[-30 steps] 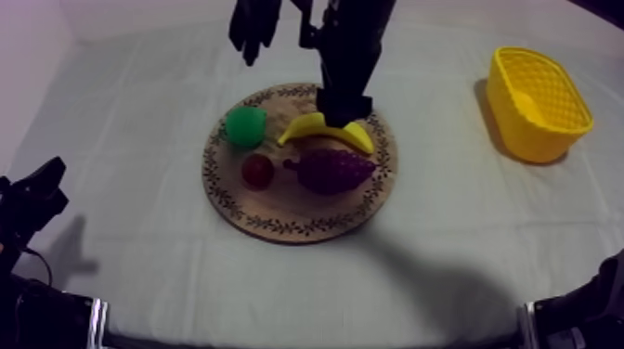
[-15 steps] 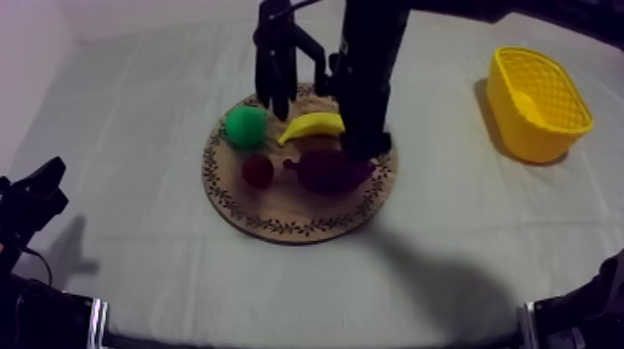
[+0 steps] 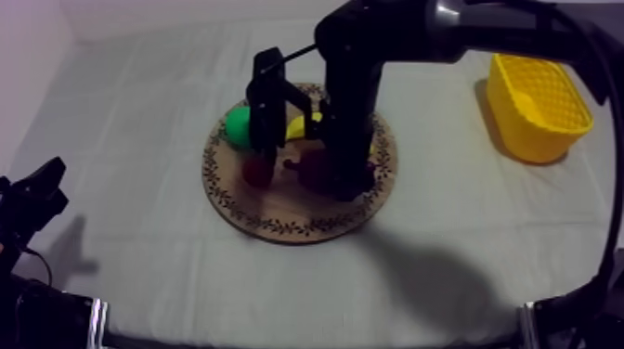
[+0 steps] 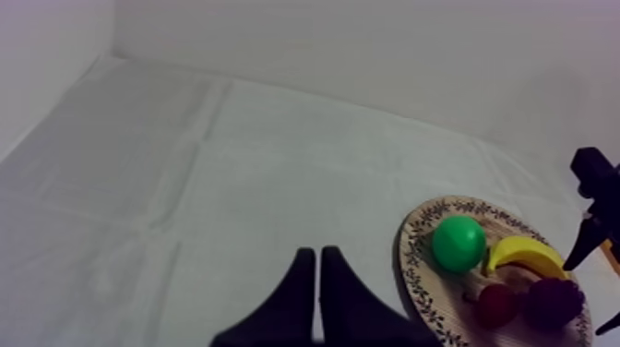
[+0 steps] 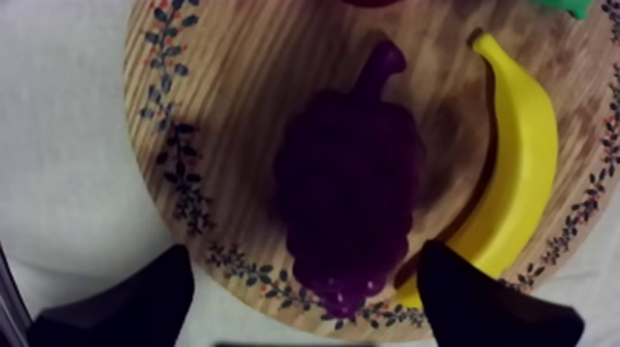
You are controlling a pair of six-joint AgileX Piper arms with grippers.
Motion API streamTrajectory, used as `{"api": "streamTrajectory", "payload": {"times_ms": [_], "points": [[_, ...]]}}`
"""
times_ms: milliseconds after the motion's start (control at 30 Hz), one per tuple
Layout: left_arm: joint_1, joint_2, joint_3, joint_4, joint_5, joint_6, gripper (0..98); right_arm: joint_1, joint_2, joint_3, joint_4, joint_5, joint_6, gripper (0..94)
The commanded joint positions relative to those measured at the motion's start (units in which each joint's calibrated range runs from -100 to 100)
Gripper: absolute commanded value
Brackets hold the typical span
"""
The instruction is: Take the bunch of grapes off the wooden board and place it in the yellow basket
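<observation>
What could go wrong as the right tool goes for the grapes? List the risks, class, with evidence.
1. The open right tool straddles the bunch of grapes, but the banana lies right beside them; one finger may catch or shove it.
2. The other finger hangs by the rim of the wooden board and might strike it.
3. The yellow basket stands far across the table; a weak hold could drop the grapes.

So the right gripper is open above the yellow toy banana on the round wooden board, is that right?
Not quite. The right gripper is open above the purple bunch of grapes, not the yellow toy banana lying beside them on the round wooden board; the right wrist view shows it.
</observation>
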Motion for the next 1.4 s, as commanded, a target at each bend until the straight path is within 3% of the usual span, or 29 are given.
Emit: {"api": "streamTrajectory", "payload": {"times_ms": [0,400,667,767,1000,1367], "points": [[0.0,0.0,0.0,-0.03,0.0,0.0,0.1,0.0,1.8,-1.3,0.0,-0.2,-0.1,86.5],[0.0,0.0,0.0,-0.03,0.0,0.0,0.1,1.3,10.9,-9.8,0.2,0.2,-0.6,79.8],[0.0,0.0,0.0,-0.03,0.0,0.0,0.1,1.8,12.6,-10.2,-0.2,0.0,0.9,37.8],[0.0,0.0,0.0,-0.03,0.0,0.0,0.1,1.8,12.1,-9.6,-0.5,0.0,1.4,29.9],[0.0,0.0,0.0,-0.03,0.0,0.0,0.1,2.3,4.3,-6.8,-0.5,-1.4,0.8,27.5],[0.0,0.0,0.0,-0.03,0.0,0.0,0.1,7.3,-14.7,-1.3,2.6,-6.8,-2.4,27.7]]}}
